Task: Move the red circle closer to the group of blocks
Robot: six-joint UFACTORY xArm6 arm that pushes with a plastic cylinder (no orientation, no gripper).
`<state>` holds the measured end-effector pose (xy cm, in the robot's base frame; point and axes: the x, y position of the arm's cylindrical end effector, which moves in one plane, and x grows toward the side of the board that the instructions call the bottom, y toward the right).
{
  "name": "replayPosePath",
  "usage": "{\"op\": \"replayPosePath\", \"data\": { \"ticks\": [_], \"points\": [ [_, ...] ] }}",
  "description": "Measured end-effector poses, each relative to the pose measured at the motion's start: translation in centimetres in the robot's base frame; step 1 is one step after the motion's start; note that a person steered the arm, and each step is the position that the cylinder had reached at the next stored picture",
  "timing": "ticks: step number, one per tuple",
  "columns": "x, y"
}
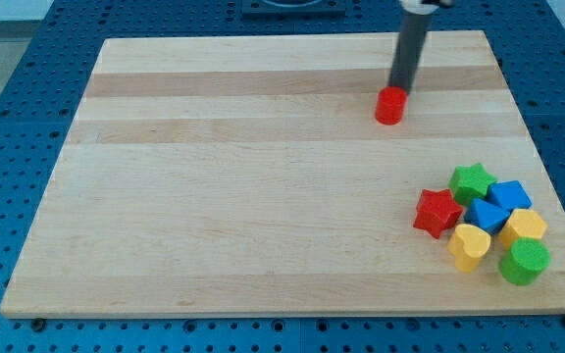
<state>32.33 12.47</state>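
The red circle point(390, 105) is a small red cylinder on the wooden board, in the upper right part of the view. My tip point(399, 89) is right behind it, at its top edge, seemingly touching it. The group of blocks lies at the view's lower right: a red star point(436, 213), a green star point(472, 181), a blue block point(509, 194), a second blue block point(487, 216), a yellow heart point(469, 245), a yellow block point(524, 226) and a green cylinder point(524, 261). The red circle is well apart from the group, up and to the left of it.
The wooden board point(214, 176) lies on a blue perforated table point(8, 118). The group of blocks sits close to the board's right edge and near its bottom edge.
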Motion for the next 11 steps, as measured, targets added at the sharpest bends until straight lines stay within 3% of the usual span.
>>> {"op": "replayPosePath", "data": {
  "ticks": [3, 6, 11],
  "points": [
    [0.3, -4.5],
    [4.3, -1.2],
    [4.9, 4.1]
  ]
}}
